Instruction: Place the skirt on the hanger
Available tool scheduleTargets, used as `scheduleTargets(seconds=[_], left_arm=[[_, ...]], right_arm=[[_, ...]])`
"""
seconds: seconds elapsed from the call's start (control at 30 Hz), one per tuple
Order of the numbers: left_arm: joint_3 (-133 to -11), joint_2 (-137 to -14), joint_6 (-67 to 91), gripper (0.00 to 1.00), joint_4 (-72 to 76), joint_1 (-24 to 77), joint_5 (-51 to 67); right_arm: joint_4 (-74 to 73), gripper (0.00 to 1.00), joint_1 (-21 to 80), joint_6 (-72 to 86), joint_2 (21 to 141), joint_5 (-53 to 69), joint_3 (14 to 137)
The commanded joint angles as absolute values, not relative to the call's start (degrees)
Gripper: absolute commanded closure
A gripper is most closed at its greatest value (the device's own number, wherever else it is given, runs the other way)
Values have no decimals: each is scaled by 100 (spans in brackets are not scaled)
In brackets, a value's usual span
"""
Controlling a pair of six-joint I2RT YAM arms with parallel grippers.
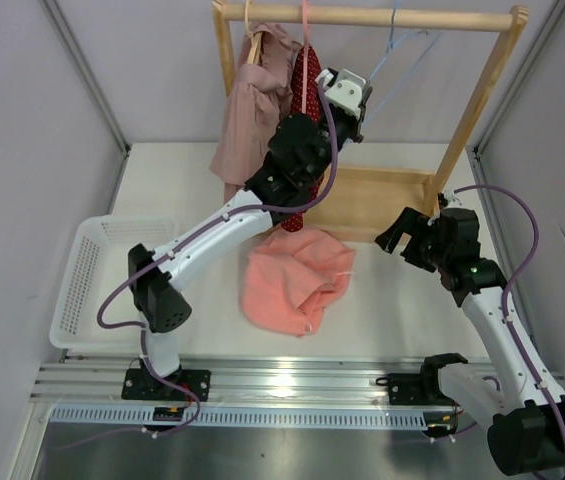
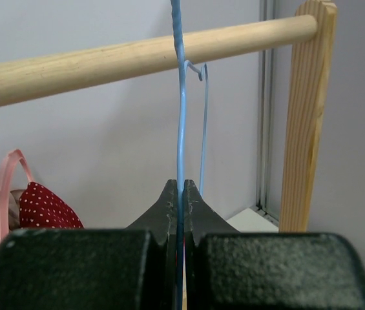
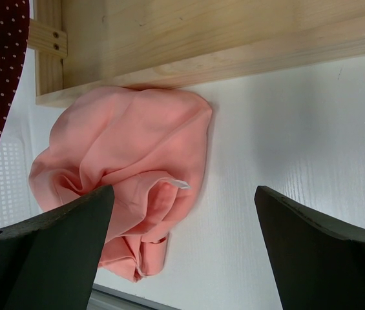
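Looking from the near edge outward, my right gripper [image 1: 407, 238] hangs low over the table [image 1: 402, 320] with its jaws wide apart and nothing between them, just right of the skirt [image 1: 295, 280]. The skirt lies crumpled in a heap on the table, its far edge against the rack's wooden base [image 1: 377, 195]. I judge it light, limp and a little slippery. It would sag and slide out of a shallow pinch, so I'd take a deep bite at a hemmed edge near the small white label [image 3: 181, 184], where the cloth looks doubled. Farther back, my left gripper [image 2: 181, 194] is clamped tight on the hanger [image 2: 181, 129], which hangs from the rail [image 2: 104, 61]. That wire looks thin and springy, likely to swing or twist, so I'd keep it steady while the skirt is fed on.
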State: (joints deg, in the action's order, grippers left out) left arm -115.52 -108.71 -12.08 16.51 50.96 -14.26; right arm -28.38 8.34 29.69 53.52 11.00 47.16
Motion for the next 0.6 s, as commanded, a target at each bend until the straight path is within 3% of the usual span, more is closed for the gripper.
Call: scheduleTargets(seconds=[0.0, 0.2, 0.37, 0.57], left_arm=[[-11286, -10328, -1222, 100, 1557, 5071, -1012], [-10311, -8978, -626, 100, 300, 5080, -388], [-8019, -7377, -229, 100, -121, 5229, -360], [-6604, -5673, 395, 100, -1317, 5563, -624]], right_arm=[[-2716, 2, 809, 2813, 5300, 1090, 4764], [-2979, 2, 800, 2698, 5142, 1020, 4825], [-3138, 5, 809, 2637, 4913, 993, 4571], [-2901, 21, 887, 2795, 4720, 1099, 4061]])
